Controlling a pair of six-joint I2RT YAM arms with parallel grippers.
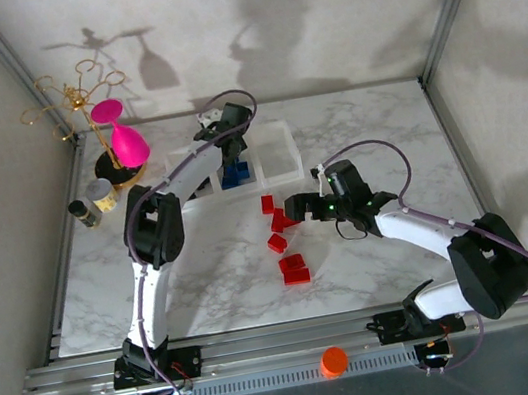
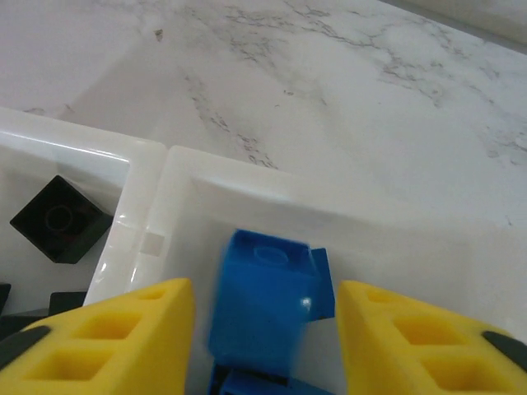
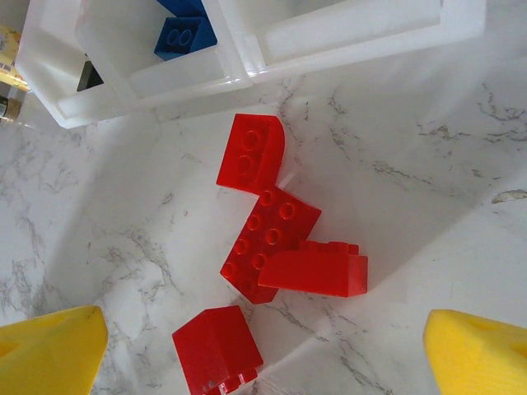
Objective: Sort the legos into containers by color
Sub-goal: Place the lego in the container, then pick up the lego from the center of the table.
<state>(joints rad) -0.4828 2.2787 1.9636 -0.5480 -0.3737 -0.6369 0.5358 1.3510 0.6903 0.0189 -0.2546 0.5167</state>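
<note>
Several red legos (image 3: pixel 272 247) lie mid-table beneath the right gripper (image 3: pixel 263 350), whose fingers are spread wide. The left gripper (image 2: pixel 263 329), about half open, hangs over a blue lego (image 2: pixel 259 304) in the middle bin of the containers (image 1: pixel 294 147), near the table's (image 1: pixel 386 137) far edge.

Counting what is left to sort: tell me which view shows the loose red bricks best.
The right wrist view: the red bricks lie close below, studs and shapes clear. The top external view shows these bricks small and scattered. The left wrist view looks at a blue brick in a bin.
</note>
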